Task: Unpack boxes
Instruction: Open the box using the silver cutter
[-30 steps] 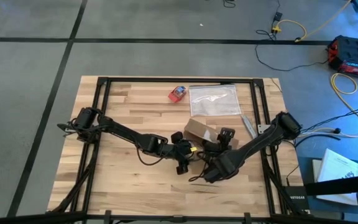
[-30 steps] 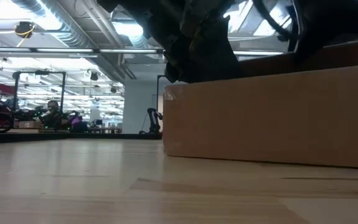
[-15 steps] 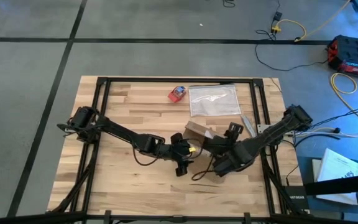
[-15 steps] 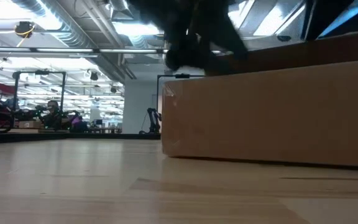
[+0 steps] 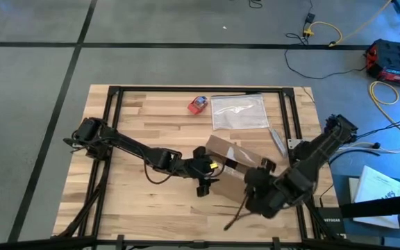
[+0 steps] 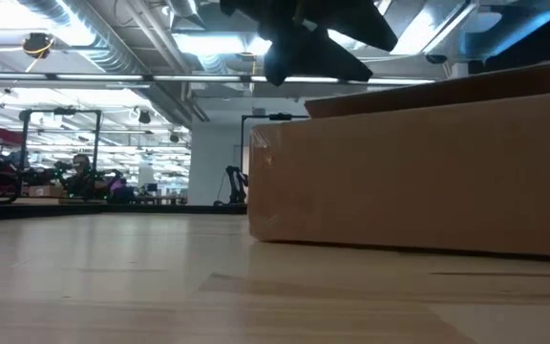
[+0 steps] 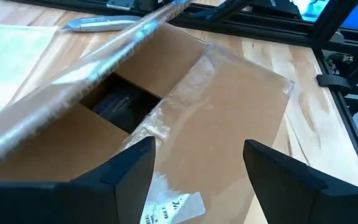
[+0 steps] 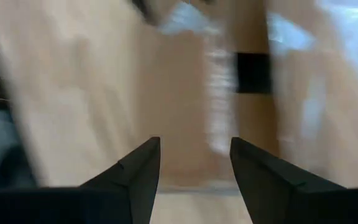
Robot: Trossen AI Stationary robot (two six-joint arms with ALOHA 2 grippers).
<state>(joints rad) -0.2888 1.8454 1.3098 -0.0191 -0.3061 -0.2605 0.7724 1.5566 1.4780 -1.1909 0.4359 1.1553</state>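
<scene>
The cardboard box point(image 5: 236, 164) is sitting on the right half of the table point(image 5: 137, 118), just in front of the clear plastic bag point(image 5: 239, 112) and well apart from the small red-and-blue object point(image 5: 198, 104) at the far edge. One taped flap point(image 7: 73, 81) is standing lifted, so a dark item point(image 7: 120, 106) is showing inside the opening; the other flap point(image 7: 229, 130) is lying flat.

Your left gripper point(image 7: 194, 168) is hovering just beside the box's left edge with its fingers spread and nothing between them. It is pointing across the flat flap toward the opening, which probably places it either to steady the box or to reach inside.

Your right gripper point(image 8: 193, 168) is positioned near the box's front right corner, with its fingers likewise spread and empty. The right wrist view is showing cardboard and tape close ahead, so this arm is still close to the box, and it is moving.

Judging by the open flap and the item inside, you are partway through: the box is opened but not yet emptied. A pen-like tool point(image 5: 278, 141) is lying just right of the box.
</scene>
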